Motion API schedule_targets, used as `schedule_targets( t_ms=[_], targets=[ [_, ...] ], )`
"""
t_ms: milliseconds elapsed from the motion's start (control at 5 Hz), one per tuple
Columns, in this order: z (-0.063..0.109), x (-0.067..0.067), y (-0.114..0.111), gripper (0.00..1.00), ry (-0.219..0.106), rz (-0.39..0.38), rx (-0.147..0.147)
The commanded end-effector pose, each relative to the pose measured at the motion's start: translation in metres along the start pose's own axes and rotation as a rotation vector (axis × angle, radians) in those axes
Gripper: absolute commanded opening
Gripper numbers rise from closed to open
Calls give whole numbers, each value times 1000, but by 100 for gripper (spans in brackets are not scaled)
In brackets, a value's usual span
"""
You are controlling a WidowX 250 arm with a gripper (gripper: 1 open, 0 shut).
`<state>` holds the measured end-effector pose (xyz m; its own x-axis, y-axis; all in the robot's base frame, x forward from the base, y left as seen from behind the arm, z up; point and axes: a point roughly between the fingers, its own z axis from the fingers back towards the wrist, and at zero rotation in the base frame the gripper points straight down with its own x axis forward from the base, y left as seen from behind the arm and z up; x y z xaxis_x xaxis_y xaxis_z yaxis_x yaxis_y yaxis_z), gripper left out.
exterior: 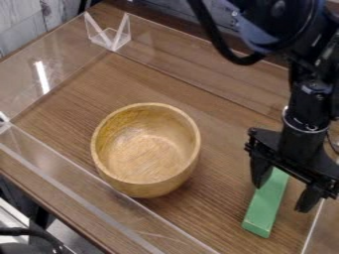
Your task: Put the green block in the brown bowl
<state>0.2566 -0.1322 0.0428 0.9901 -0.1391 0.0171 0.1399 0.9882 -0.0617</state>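
A long flat green block (267, 208) lies on the wooden table at the lower right, running toward the front edge. My black gripper (287, 187) points straight down over the block's far end, open, with one finger on each side of it. Whether the fingers (263, 171) touch the block I cannot tell. The round light-brown bowl (146, 149) stands to the left of the block, upright and with nothing in it.
A clear plastic wall (40, 164) runs around the table, with a low edge along the front left. A small clear stand (109, 32) sits at the far left corner. Black cables (232, 35) hang above the arm at the upper right.
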Motion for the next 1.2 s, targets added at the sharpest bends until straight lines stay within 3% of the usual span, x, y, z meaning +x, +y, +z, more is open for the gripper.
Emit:
schedule_targets(
  t_ms=[0, 1000],
  targets=[
    [7, 6, 2, 100, -29, 5, -13],
    [13, 10, 6, 100, -31, 16, -43]
  ],
)
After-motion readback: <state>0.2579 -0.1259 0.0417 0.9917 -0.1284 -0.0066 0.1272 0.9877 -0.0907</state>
